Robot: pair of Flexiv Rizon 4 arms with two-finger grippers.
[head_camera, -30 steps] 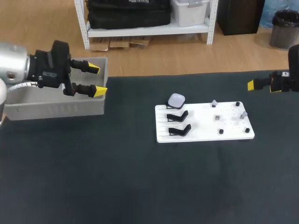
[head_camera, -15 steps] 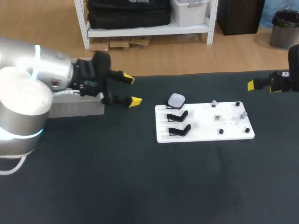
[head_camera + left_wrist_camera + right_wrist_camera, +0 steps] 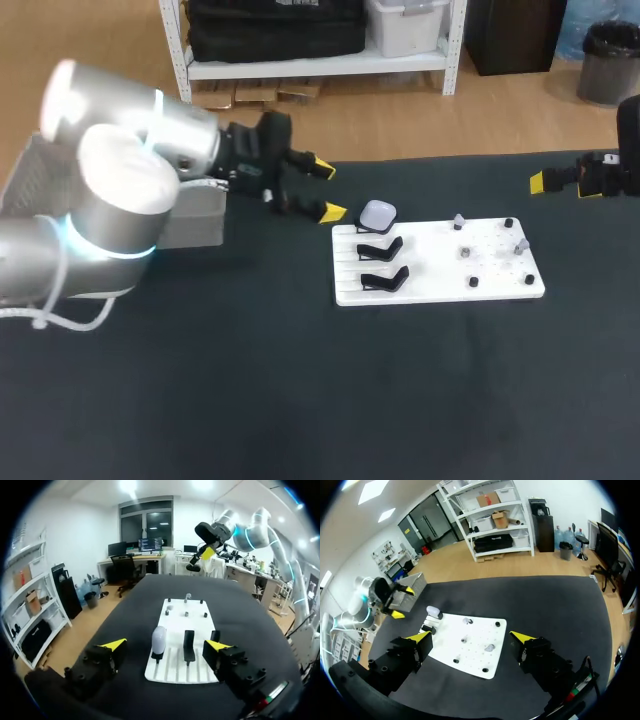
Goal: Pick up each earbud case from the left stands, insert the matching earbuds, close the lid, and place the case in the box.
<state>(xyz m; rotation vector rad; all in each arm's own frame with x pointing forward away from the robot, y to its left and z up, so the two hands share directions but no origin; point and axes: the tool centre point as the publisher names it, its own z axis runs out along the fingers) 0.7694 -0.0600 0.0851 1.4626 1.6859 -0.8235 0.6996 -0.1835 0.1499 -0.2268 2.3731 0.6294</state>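
Earbud case (image 3: pixel 378 213) unmoved; left hand (image 3: pixel 326 190) open, now near it; right hand (image 3: pixel 471 636) open, unmoved

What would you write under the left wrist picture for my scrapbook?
Open left gripper hovers before the white board, where one pale earbud case sits on a stand.

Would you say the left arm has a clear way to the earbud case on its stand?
Probably yes: the left gripper is open and close beside the earbud case, with nothing between them.
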